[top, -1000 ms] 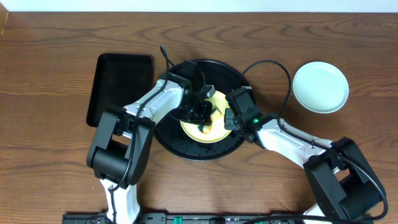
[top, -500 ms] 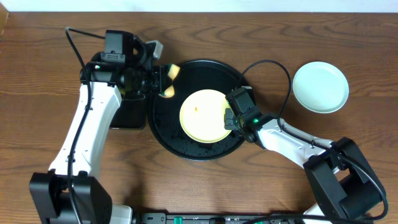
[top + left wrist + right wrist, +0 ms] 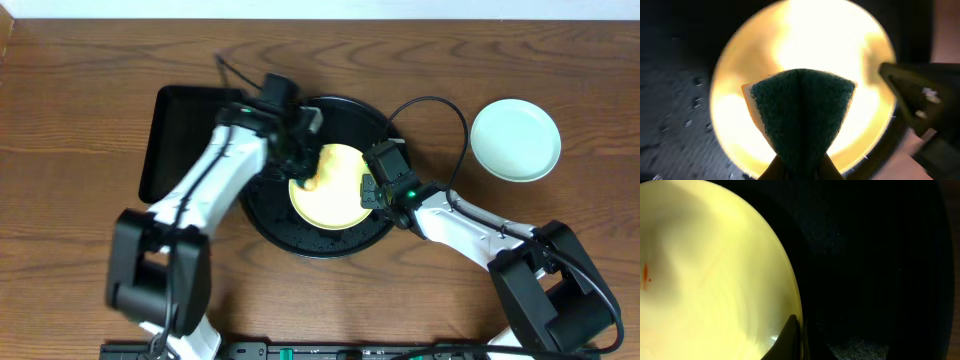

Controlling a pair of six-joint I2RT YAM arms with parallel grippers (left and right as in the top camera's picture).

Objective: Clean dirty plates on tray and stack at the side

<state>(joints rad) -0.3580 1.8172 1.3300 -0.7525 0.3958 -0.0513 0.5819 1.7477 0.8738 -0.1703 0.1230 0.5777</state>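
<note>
The yellow plate [image 3: 335, 200] sits in the round black tray [image 3: 272, 228]. It looks stiff, glossy and probably slippery. The right gripper [image 3: 367, 192] pinches its thin rim, and the left gripper [image 3: 304, 168] clamps 1 soft sponge [image 3: 800, 110] over it.

My left gripper [image 3: 303, 165] with its sponge [image 3: 800, 115] and my right gripper [image 3: 366, 192] block both flanks of the yellow plate [image 3: 335, 200]; bare tabletop [image 3: 90, 250] lies outside the round tray [image 3: 300, 240].
</note>
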